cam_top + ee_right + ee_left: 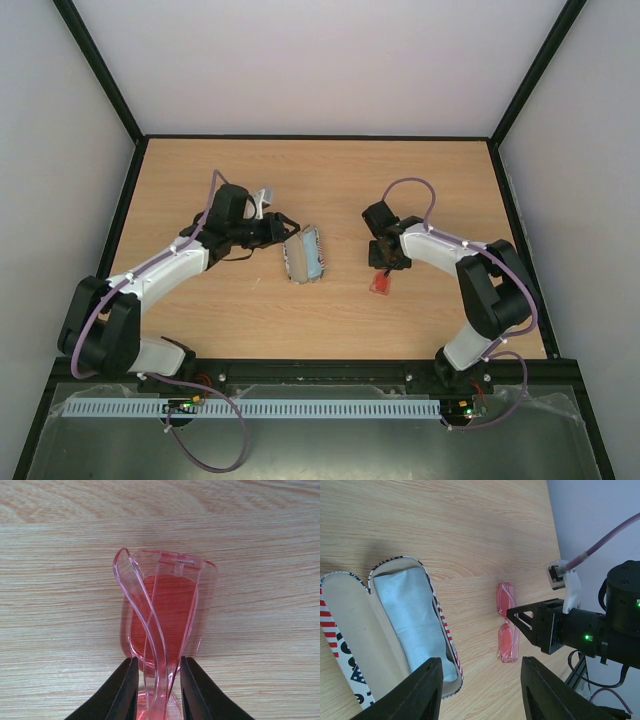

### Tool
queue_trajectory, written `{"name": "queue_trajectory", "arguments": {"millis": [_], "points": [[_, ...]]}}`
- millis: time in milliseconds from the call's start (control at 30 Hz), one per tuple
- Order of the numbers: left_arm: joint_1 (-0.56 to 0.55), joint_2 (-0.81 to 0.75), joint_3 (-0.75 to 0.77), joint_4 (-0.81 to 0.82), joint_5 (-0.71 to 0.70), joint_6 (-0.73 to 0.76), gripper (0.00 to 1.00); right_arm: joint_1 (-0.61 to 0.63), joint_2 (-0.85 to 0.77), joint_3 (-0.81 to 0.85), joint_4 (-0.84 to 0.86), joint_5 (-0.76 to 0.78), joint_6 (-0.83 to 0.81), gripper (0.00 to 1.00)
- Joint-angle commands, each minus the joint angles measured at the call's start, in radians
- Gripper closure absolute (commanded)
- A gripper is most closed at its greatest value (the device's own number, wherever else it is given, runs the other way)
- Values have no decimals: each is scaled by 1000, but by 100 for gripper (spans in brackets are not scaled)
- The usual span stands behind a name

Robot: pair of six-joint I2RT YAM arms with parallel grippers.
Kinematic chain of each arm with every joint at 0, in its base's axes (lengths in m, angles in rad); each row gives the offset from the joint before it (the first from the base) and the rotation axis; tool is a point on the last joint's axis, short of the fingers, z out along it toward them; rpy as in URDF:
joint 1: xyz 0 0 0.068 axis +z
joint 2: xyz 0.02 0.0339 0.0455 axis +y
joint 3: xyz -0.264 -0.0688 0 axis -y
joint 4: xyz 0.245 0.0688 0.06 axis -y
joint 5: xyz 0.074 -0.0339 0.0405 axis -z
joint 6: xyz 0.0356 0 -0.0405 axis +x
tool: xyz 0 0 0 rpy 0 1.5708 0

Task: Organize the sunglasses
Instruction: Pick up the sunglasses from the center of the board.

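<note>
The sunglasses (170, 600) are red-tinted with clear pink folded temples and lie on the wooden table (200, 170). They also show in the top view (381, 286) and the left wrist view (508, 635). My right gripper (159, 664) is closed on their middle, one finger on each side of the bridge; it also shows in the top view (385, 264). The flag-patterned case (440, 625) lies open to the left of the sunglasses, with a light blue cloth (412, 615) inside. My left gripper (480, 690) is open and empty, just above the case's near end.
The case's open lid (345, 630) lies flat beside its tray. The case shows mid-table in the top view (305, 256). Black frame rails (125, 200) border the table at the left, right and back. My right arm (600, 630) fills the right of the left wrist view.
</note>
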Motion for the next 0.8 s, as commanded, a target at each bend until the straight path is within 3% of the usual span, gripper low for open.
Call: {"name": "queue_trajectory", "arguments": {"millis": [0,267,500,767], "points": [[7,9,12,12,18,16,54,5,12,16,3,38,-3,77],[7,17,21,9,20,17,55,4,25,22,2,54,-3,78],[7,23,22,8,18,19,55,5,36,22,7,49,-3,73],[9,32,15,4,8,25,55,5,20,24,8,50,-3,93]]}}
